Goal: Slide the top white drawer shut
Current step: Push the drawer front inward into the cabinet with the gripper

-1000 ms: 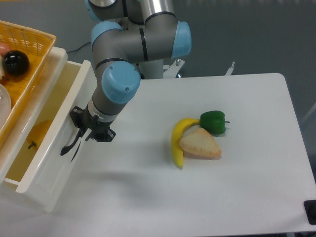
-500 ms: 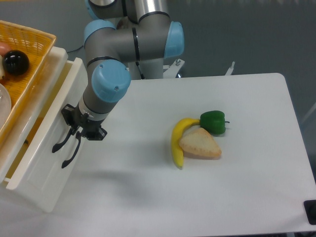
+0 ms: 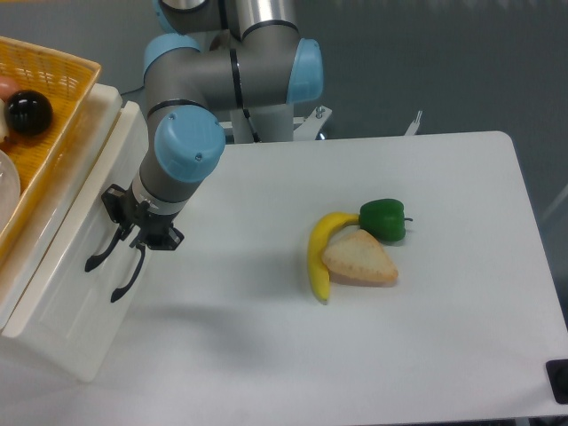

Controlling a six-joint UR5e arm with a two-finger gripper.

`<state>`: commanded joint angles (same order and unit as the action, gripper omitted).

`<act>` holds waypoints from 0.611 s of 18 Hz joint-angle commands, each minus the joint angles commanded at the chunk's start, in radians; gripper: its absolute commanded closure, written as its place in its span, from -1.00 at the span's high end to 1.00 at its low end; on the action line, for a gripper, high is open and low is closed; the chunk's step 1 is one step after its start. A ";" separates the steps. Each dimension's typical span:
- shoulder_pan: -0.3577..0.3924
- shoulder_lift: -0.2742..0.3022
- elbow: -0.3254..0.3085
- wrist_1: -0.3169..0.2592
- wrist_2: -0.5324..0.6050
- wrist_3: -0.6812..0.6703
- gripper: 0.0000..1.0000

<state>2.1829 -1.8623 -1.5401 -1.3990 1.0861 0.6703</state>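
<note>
The top white drawer [image 3: 67,235] sits at the left edge of the view, its front panel nearly flush with the cabinet [image 3: 53,346] and directly to the left of the end effector [image 3: 133,232]. The end effector is lowered against the drawer front, just above and beside the curved black handle [image 3: 102,253] of that drawer; a second black handle [image 3: 127,275] belonging to the lower drawer lies just below it. The fingers are dark and overlap the dark handles, and are slightly open, but whether they pinch anything cannot be told; they appear to touch the drawer front. An orange woven basket [image 3: 53,106] rests on top of the cabinet, holding a black ball [image 3: 28,114]; the basket is cut off by the left edge. On the white surface [image 3: 355,355], well apart from the arm, lie a banana [image 3: 319,257], a green pepper [image 3: 383,219] and a wedge of bread [image 3: 359,259], all touching one another. A dark object [image 3: 559,380] is cut off at the lower right corner.
</note>
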 joint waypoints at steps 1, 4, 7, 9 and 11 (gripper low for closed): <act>0.000 0.000 0.000 -0.002 0.000 0.000 -0.51; -0.003 0.000 0.000 0.000 0.000 0.000 -0.51; -0.008 0.000 -0.011 0.008 0.000 -0.006 -0.51; -0.009 0.002 -0.014 0.009 0.000 -0.006 -0.51; -0.009 0.002 -0.014 0.009 -0.002 -0.006 -0.51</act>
<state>2.1737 -1.8607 -1.5539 -1.3898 1.0845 0.6642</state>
